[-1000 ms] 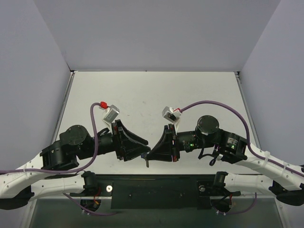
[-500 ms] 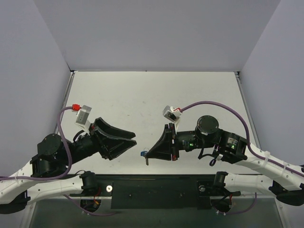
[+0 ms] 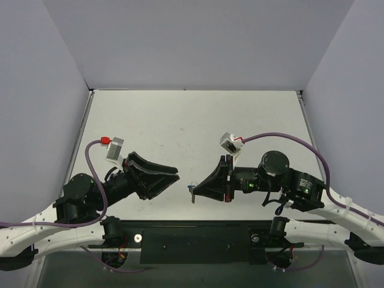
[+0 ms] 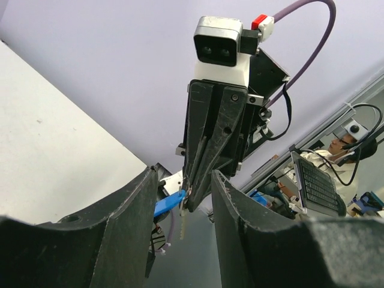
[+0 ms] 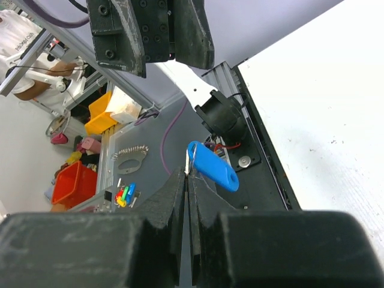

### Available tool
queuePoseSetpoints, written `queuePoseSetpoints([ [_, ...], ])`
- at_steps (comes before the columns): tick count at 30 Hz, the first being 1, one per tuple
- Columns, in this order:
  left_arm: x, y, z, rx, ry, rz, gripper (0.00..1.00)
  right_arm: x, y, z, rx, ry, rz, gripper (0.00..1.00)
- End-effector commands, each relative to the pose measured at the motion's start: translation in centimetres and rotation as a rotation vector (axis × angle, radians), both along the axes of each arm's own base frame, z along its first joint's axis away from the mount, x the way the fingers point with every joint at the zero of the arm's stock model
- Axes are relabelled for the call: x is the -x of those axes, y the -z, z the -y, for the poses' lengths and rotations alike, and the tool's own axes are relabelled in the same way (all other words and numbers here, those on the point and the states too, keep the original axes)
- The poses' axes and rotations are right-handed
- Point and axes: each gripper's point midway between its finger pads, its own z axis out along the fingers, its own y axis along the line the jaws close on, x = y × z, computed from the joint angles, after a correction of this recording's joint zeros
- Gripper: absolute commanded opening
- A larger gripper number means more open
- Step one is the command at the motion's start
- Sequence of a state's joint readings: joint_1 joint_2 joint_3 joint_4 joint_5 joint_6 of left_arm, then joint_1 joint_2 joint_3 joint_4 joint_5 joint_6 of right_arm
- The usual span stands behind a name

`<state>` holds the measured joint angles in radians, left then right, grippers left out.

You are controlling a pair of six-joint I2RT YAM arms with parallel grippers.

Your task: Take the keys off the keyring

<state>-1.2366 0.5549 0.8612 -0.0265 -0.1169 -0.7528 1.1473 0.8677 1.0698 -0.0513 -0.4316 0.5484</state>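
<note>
Two risks: my right gripper (image 5: 186, 175) is pinched shut on the keyring (image 5: 213, 166) in mid-air, key (image 4: 182, 224) dangling beneath, and my left gripper (image 3: 174, 176) gapes empty nearby, so a misaimed grab could catch the keyring instead or yank it loose.

Setting: robotics lab. White surface (image 3: 192, 120) boxed by plain pale panels (image 3: 198, 42). Beyond its near edge: yellow bin (image 5: 102, 117), red bin (image 5: 75, 180), keyboard (image 4: 315, 186), person (image 4: 339, 150) nearby.
</note>
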Motion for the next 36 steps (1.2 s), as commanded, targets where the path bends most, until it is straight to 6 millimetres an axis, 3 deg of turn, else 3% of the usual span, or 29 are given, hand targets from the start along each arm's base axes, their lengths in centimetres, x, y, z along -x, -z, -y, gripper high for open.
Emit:
queuePoseSetpoints([
  [1, -0.1, -1.4, 0.2, 0.036, -0.003, 0.018, 0.5, 0.6, 0.6, 0.7, 0.032, -0.023, 0.007, 0.0],
  [4, 0.3, -1.5, 0.7, 0.012, 0.021, 0.036, 0.5, 1.4, 0.5, 1.2, 0.04, -0.103, 0.0, 0.0],
  [5, 0.3, -0.5, 0.9, -0.026, 0.027, 0.026, 0.5, 1.4, 0.6, 1.3, 0.048, -0.118, -0.017, 0.0],
  [8, 0.6, -0.5, 0.8, -0.024, 0.039, 0.032, 0.5, 0.8, 0.7, 1.7, 0.058, -0.163, -0.065, 0.0],
  [17, 0.6, 0.5, 0.9, -0.056, 0.042, 0.024, 0.49, 1.6, -0.7, 1.9, 0.145, -0.309, -0.044, 0.0],
  [36, 0.6, 0.7, 2.0, -0.001, 0.064, 0.024, 0.42, 1.0, -1.0, 1.0, 0.214, -0.368, -0.014, 0.0],
])
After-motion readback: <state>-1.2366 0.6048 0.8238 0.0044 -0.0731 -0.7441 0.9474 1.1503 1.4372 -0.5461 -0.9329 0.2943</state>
